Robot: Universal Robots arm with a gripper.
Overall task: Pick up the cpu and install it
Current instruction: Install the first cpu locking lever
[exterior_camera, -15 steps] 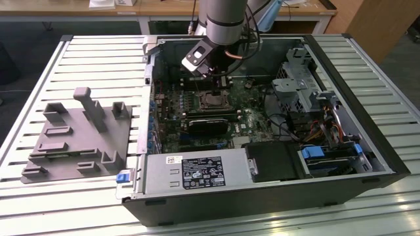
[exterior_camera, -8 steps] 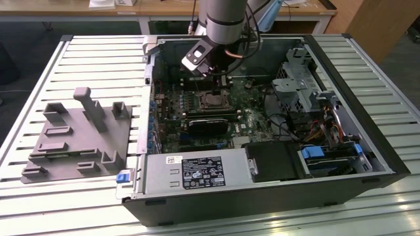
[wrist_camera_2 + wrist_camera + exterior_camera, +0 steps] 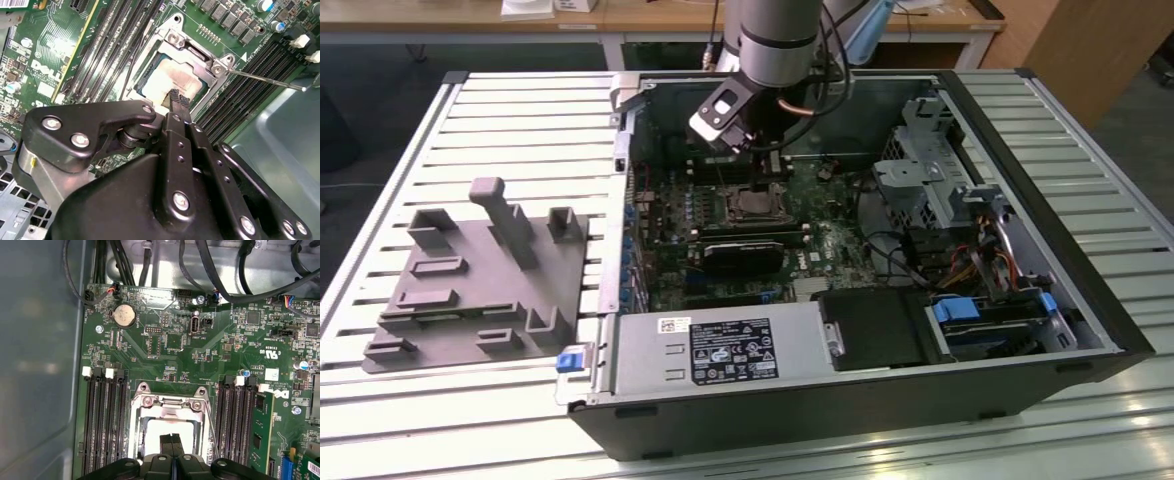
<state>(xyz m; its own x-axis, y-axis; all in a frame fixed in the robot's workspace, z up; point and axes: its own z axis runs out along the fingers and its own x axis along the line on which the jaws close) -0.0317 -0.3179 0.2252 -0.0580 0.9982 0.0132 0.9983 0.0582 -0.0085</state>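
The cpu point(image 3: 754, 207), a small square chip with a pale silver top, lies flat inside the metal-framed socket point(image 3: 167, 402) on the green motherboard of the open computer case. Both wrist views show it, cpu point(image 3: 170, 80) and cpu point(image 3: 152, 432), seated within the frame. My gripper point(image 3: 767, 165) hangs just above it, held by the arm that reaches down into the case. Its two black fingertips point(image 3: 171, 440) are pressed together over the chip's top with nothing between them; in the second wrist view the gripper point(image 3: 177, 100) points at the chip's edge.
A thin metal lever rod point(image 3: 265, 80) sticks out from the socket. Memory slots point(image 3: 105, 425) flank it. Cables point(image 3: 220, 270) cross the case wall. A grey fixture plate point(image 3: 480, 280) with upright pegs lies at the exterior view's left. A power supply point(image 3: 720, 350) and a drive cage point(image 3: 927, 170) crowd the case.
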